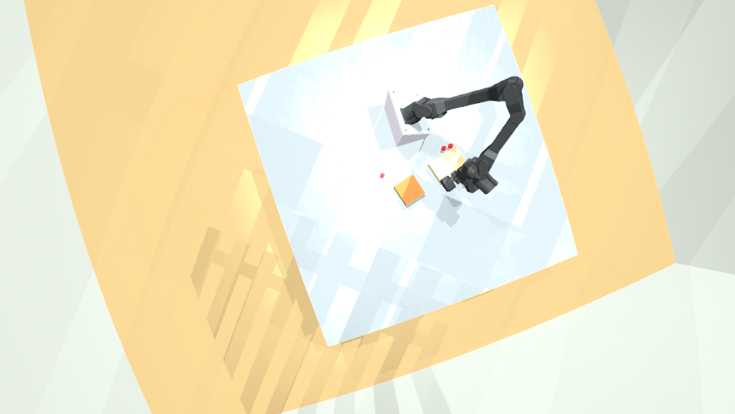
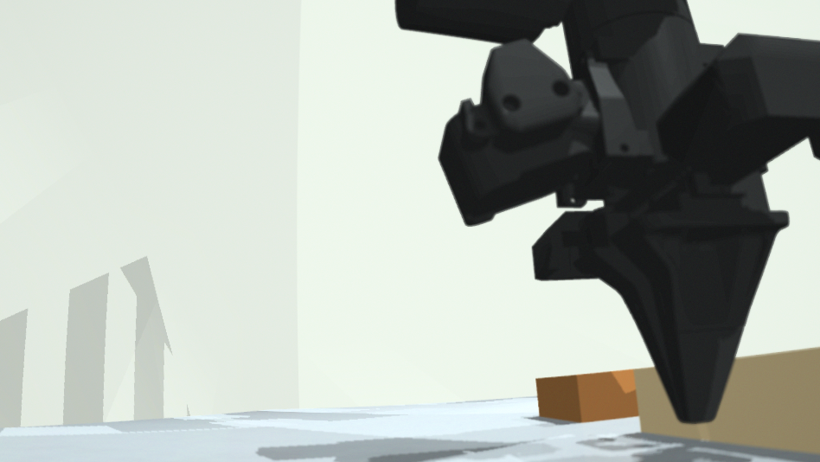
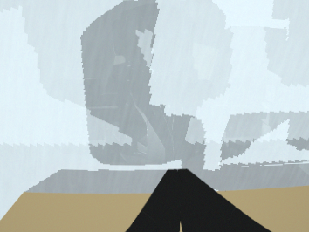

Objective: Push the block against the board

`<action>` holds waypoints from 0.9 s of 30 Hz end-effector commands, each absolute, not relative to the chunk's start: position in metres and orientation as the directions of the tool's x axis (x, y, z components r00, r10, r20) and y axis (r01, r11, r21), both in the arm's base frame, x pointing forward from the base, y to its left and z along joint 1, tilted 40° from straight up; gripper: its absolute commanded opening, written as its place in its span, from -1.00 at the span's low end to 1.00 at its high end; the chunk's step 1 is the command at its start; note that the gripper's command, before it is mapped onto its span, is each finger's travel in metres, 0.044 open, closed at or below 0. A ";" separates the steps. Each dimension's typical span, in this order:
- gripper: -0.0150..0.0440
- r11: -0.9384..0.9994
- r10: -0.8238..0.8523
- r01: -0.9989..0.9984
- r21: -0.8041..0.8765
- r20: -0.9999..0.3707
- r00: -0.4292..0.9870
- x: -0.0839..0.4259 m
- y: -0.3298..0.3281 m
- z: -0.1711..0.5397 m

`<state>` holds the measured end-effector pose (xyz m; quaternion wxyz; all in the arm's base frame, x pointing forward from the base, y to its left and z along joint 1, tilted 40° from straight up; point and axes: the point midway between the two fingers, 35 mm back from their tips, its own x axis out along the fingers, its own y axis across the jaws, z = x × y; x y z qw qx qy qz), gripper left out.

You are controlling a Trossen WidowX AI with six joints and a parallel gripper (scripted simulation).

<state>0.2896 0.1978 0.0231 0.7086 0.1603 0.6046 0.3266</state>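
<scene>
Job's not finished: the orange square block (image 1: pixel 409 191) (image 2: pixel 608 397) and the tan board (image 1: pixel 443 165) (image 2: pixel 774 395) (image 3: pixel 78 214) are near each other but apart. In the top view there's a visible gap between the block and the board's near short end, so the full-side contact isn't made. Gripper (image 1: pixel 465 175) (image 2: pixel 695 417) (image 3: pixel 176 179) has its jaws together, nothing between them, pointing down. Board is right at the jaws, partly under the gripper from above; tips are low in front of its face in the exterior view, and whether they touch it can't be told. Block sits farther from the jaws, past the board's end in the exterior view. Facing sides look roughly parallel, and one block edge looks close to in line with a board edge, so alignment is probably mostly there, but that only counts once they meet. Both parts look flat on the table (image 1: pixel 360 288) (image 2: pixel 172 441). Left: push to close the gap, keep it square, confirm an even edge, then back the hand off. Main risk is the board twisting if pushed off-centre.
</scene>
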 end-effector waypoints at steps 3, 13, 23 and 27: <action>-0.49 0.739 0.651 -0.260 0.622 -0.758 0.038 0.281 0.198 0.018; -0.49 0.739 0.651 -0.261 0.622 -0.758 0.039 0.296 0.201 0.022; -0.49 0.739 0.652 -0.261 0.622 -0.758 0.040 0.312 0.204 0.026; -0.49 0.738 0.652 -0.261 0.622 -0.757 0.040 0.318 0.205 0.027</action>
